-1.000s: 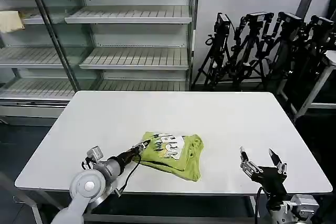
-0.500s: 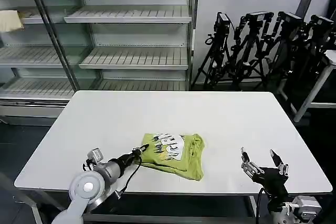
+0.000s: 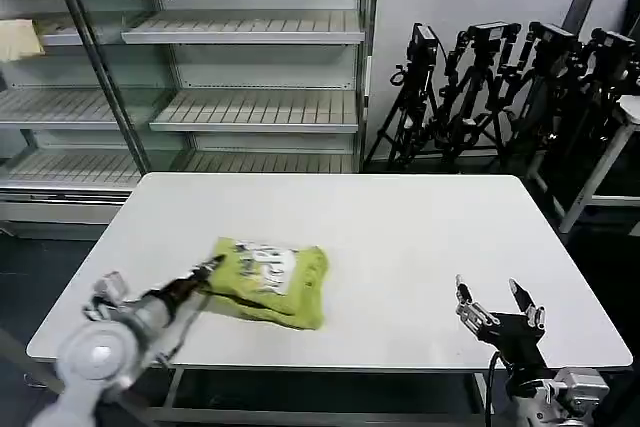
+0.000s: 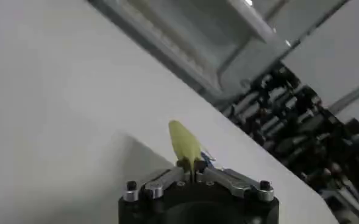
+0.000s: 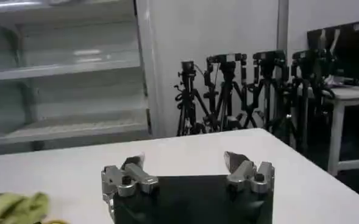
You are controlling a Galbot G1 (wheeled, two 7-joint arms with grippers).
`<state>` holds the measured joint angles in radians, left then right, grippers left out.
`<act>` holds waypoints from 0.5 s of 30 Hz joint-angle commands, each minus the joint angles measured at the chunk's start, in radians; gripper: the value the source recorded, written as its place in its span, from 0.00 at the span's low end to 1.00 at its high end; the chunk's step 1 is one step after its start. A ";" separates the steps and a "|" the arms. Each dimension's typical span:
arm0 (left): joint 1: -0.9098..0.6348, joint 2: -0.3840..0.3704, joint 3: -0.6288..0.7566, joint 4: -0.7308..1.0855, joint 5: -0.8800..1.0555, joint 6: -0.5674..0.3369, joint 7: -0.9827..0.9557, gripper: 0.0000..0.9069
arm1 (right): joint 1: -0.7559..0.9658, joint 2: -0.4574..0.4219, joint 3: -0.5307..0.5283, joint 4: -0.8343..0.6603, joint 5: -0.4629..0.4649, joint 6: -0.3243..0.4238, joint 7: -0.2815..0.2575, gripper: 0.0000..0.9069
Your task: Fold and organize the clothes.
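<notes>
From the head camera I see the folded T-shirt (image 3: 268,282) held above the white table (image 3: 400,227), lower left of centre, my left claw (image 3: 212,268) pinching its left edge. My right claw (image 3: 494,305) hovers spread at lower right, well apart.

Left wrist: fingers pressed on a yellow-green fold (image 4: 185,144).

Right wrist: fingers (image 5: 239,163) spread, the shirt (image 5: 17,207) at lower left.
</notes>
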<state>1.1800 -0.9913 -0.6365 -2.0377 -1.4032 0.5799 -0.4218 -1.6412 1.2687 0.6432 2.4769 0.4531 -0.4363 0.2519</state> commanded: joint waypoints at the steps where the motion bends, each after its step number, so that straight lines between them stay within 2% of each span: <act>1: 0.013 0.361 -0.281 -0.162 0.237 0.000 0.053 0.02 | 0.055 -0.008 -0.034 -0.016 0.011 0.000 0.001 1.00; 3: 0.020 0.383 -0.213 -0.230 0.336 -0.001 0.075 0.02 | 0.067 -0.002 -0.051 -0.018 0.005 -0.002 0.003 1.00; 5: 0.051 0.357 -0.100 -0.276 0.527 -0.002 0.099 0.02 | 0.073 0.009 -0.067 -0.020 -0.008 -0.003 0.003 1.00; 10: 0.096 0.210 0.356 -0.202 0.938 -0.032 0.095 0.02 | 0.039 0.028 -0.063 -0.021 -0.039 0.013 -0.007 1.00; 15: 0.007 0.057 0.633 -0.058 1.165 -0.073 0.097 0.02 | 0.006 0.030 -0.033 -0.007 -0.039 0.023 -0.011 1.00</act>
<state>1.2279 -0.7892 -0.5879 -2.1955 -0.8996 0.5600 -0.3528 -1.6130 1.2902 0.6025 2.4646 0.4291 -0.4250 0.2448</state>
